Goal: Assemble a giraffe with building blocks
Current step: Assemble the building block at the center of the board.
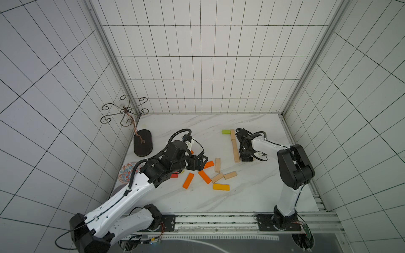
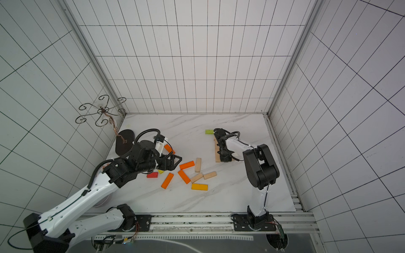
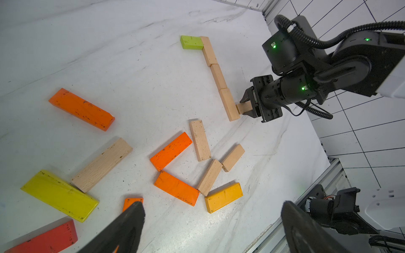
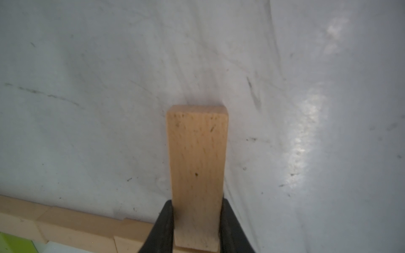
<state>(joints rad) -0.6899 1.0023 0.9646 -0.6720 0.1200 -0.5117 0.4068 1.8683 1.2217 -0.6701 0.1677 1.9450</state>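
A lime green block point(image 1: 226, 131) caps the far end of a straight row of three pale wood blocks point(image 1: 235, 146); the row also shows in the left wrist view point(image 3: 219, 76). My right gripper point(image 3: 245, 107) is shut on a pale wood block point(image 4: 197, 153) whose end meets the side of the row's nearest bar at a right angle. Loose blocks lie mid-table: orange point(image 1: 188, 180), pale wood point(image 1: 217, 164), yellow point(image 1: 221, 186) and red point(image 2: 152, 174). My left gripper point(image 3: 212, 216) hovers open over them with nothing between its fingers point(image 3: 131, 219).
A dark oval stand base point(image 1: 142, 142) with a curly metal stand point(image 1: 125, 111) sits at the back left. A round patterned plate point(image 1: 128, 172) lies under the left arm. Tiled walls close three sides, and a metal rail point(image 1: 219, 219) runs along the front.
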